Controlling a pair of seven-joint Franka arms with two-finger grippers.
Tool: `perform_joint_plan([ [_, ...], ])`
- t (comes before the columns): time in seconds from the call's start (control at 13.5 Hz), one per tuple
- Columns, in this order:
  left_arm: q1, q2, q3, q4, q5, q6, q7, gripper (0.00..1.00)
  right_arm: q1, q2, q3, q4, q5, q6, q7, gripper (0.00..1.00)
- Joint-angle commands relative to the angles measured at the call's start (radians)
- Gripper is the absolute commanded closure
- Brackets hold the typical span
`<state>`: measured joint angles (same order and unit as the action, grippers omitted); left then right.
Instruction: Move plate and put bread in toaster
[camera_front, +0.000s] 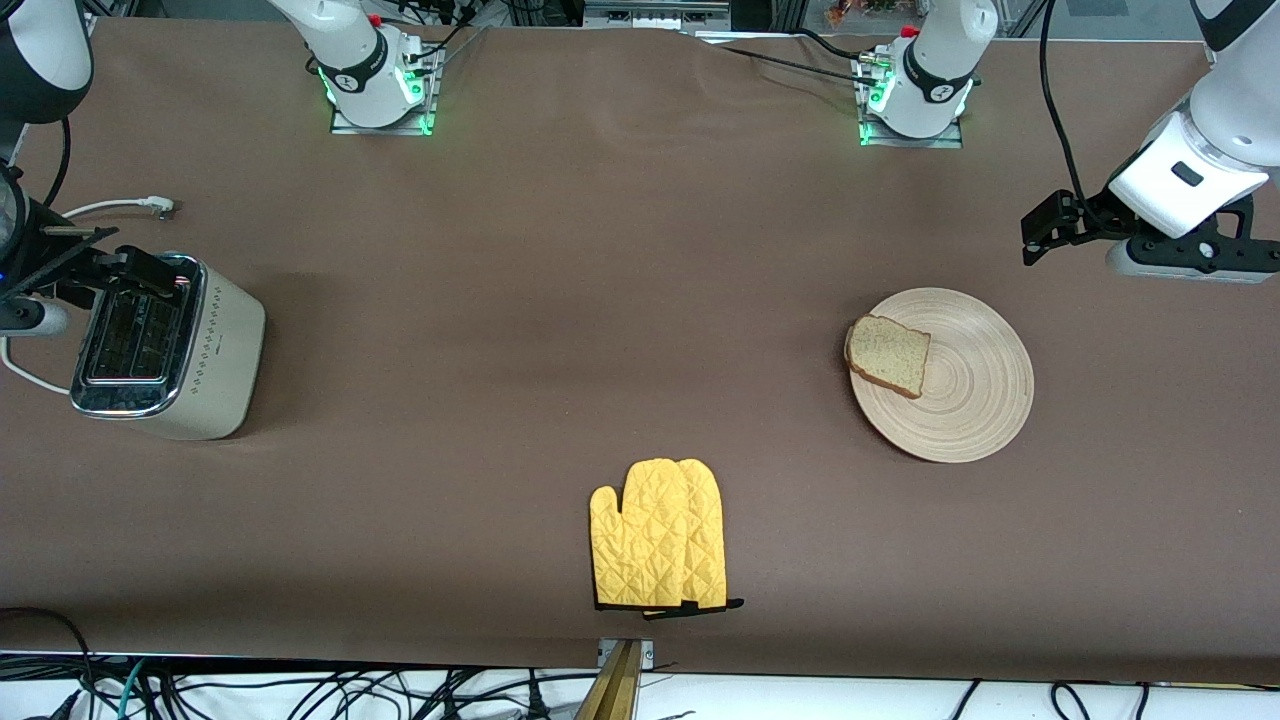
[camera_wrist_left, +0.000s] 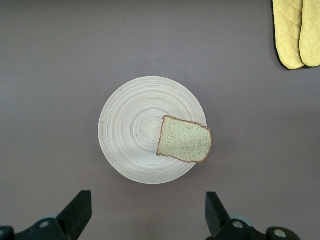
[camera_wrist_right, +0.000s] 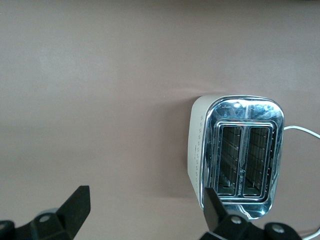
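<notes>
Both grippers hover spread wide: left gripper (camera_wrist_left: 145, 217) above plate (camera_wrist_left: 130, 145), right gripper (camera_wrist_right: 145, 217) above toaster (camera_wrist_right: 240, 155).

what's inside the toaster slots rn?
Nothing but wire grilles: both slots of the toaster look empty, though their bottoms are too dark to see. The bread lies on the plate, overhanging its rim.

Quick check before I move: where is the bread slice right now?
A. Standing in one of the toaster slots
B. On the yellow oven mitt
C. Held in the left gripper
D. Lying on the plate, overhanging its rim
D: the bread lies flat on the plate, one edge past the rim toward the right arm's end, and the toaster slots are empty.
</notes>
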<state>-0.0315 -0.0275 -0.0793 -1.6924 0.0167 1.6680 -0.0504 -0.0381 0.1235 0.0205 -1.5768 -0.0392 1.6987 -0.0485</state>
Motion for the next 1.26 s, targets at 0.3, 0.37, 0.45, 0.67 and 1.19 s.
perform_joint_plan([
  [0.3, 0.01, 0.015, -0.008, 0.028, -0.014, -0.017, 0.029, 0.0, -0.008, 0.008, 0.009, 0.021, -0.013, -0.005, 0.001, 0.0],
  [0.37, 0.01, 0.015, -0.008, 0.027, -0.014, -0.017, 0.02, 0.0, -0.008, 0.008, 0.009, 0.021, -0.013, -0.005, 0.001, 0.0],
  [0.45, 0.012, 0.015, -0.008, 0.028, -0.014, -0.017, 0.02, 0.0, -0.008, 0.008, 0.009, 0.021, -0.013, -0.005, 0.001, 0.0],
  [0.67, 0.01, 0.015, -0.008, 0.027, -0.014, -0.017, 0.018, 0.0, -0.008, 0.008, 0.009, 0.021, -0.013, -0.005, 0.002, 0.0],
  [1.19, 0.012, 0.015, -0.008, 0.027, -0.015, -0.017, 0.02, 0.0, -0.008, 0.008, 0.009, 0.021, -0.011, -0.005, 0.005, 0.0],
])
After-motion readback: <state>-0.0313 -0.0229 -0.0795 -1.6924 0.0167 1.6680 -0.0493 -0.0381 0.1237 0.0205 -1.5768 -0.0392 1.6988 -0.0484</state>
